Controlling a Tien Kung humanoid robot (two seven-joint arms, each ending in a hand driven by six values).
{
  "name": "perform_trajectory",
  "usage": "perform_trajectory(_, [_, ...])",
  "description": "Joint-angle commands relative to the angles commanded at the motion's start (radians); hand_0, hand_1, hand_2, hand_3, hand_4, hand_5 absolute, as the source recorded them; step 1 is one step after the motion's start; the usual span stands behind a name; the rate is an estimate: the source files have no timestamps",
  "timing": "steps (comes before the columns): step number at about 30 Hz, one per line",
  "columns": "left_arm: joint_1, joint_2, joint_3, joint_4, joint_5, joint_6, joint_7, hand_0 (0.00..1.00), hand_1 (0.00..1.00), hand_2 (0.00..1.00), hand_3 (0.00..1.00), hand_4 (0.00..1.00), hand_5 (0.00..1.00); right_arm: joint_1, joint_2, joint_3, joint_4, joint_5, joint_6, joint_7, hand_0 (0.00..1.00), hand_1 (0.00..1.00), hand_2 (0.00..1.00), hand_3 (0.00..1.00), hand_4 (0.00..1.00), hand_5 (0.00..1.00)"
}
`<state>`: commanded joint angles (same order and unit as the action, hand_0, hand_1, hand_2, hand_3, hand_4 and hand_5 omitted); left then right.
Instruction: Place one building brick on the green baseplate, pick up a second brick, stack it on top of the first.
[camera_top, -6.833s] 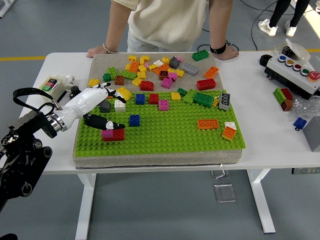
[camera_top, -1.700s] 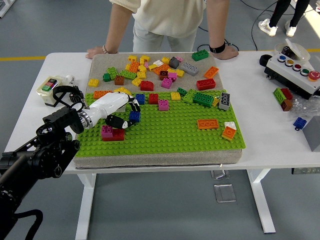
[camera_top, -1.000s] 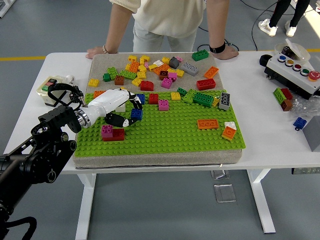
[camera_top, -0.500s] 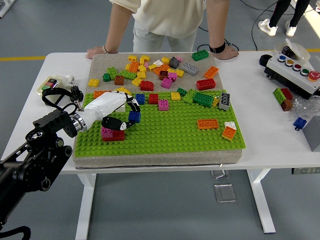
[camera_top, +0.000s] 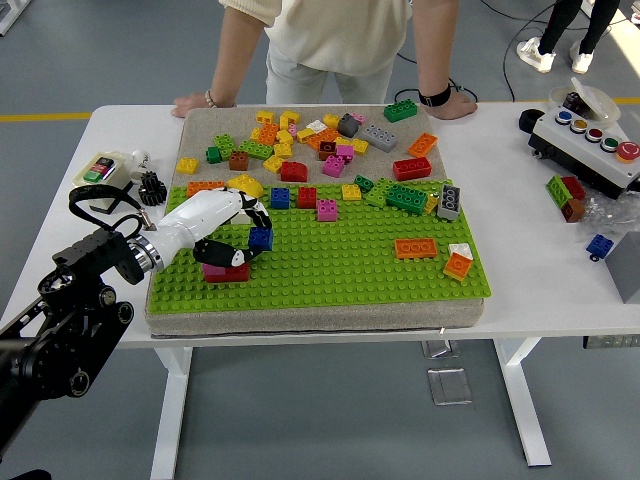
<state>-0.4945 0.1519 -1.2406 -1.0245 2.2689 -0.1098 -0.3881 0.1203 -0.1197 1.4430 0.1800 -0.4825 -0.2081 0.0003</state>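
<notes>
Head view shows the left hand (camera_top: 215, 228) low over the green baseplate (camera_top: 330, 262), its fingers (camera_top: 255, 212) pinching a blue brick (camera_top: 261, 239) just above and right of a red brick (camera_top: 229, 273) that sits studded on the plate under the thumb. Loose bricks (camera_top: 320, 140) crowd the far side. A person's hands (camera_top: 195, 103) rest on the white tabletop (camera_top: 540, 230).
</notes>
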Motion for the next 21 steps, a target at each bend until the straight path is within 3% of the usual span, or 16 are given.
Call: perform_trajectory(21, [0.072, 0.018, -0.031, -0.077, 0.000, -0.031, 0.017, 0.846, 0.664, 0.579, 0.552, 0.694, 0.080, -0.002, -0.001, 0.010, 0.000, 0.002, 0.001, 0.000, 0.740, 0.659, 0.710, 0.598, 0.923, 0.510])
